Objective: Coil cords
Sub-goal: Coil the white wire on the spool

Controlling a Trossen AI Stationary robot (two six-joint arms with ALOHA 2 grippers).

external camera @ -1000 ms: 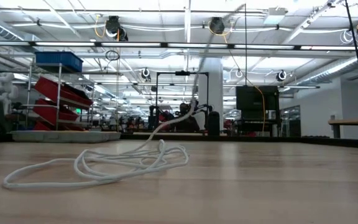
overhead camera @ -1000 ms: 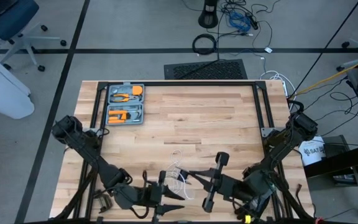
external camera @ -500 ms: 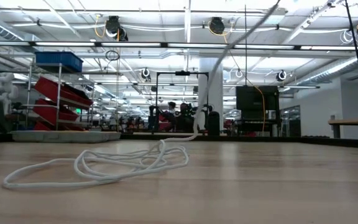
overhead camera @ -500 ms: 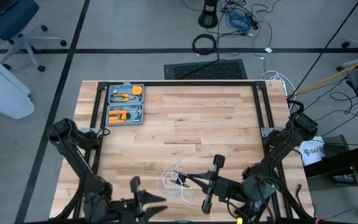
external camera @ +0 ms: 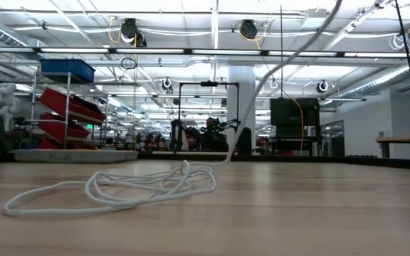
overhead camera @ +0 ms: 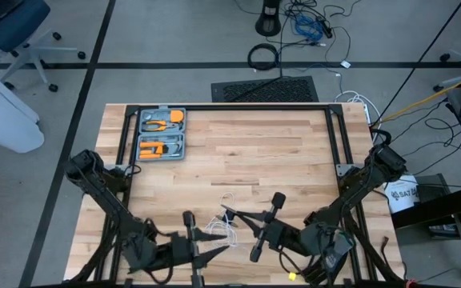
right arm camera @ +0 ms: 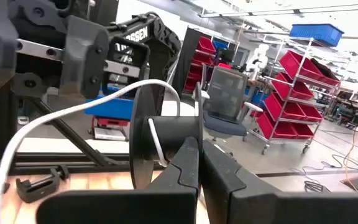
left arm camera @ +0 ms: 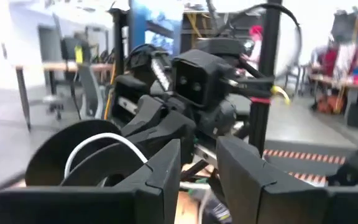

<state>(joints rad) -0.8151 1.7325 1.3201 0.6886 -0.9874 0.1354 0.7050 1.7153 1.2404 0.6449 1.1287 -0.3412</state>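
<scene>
- My right gripper (overhead camera: 232, 213) is at the near edge of the table (overhead camera: 278, 152), its fingers pointing toward the table's middle. They are pressed fully together.
- In the right wrist view the reel (right arm camera: 160, 149) sits just past my closed right fingers (right arm camera: 191, 180), its black flanges edge-on. Whether those fingers pinch the reel or the cord, I cannot tell.
- My left gripper (overhead camera: 218, 250) is at the near edge too, to the left of the right one, tips aimed at the cord pile. Its fingers (left arm camera: 166, 180) stand narrowly apart, with nothing visibly between them.
- In the left wrist view the reel appears as a dark disc beside my left fingers, with a white turn of cord lying over it.
- The white cord (external camera: 119, 188) lies in loose loops on the wood between my two grippers, near the front edge. One strand rises off the pile, up and out of the low view.
- The grey tool case (overhead camera: 161, 134) with orange tools lies at the far left corner, well apart from the cord.
</scene>
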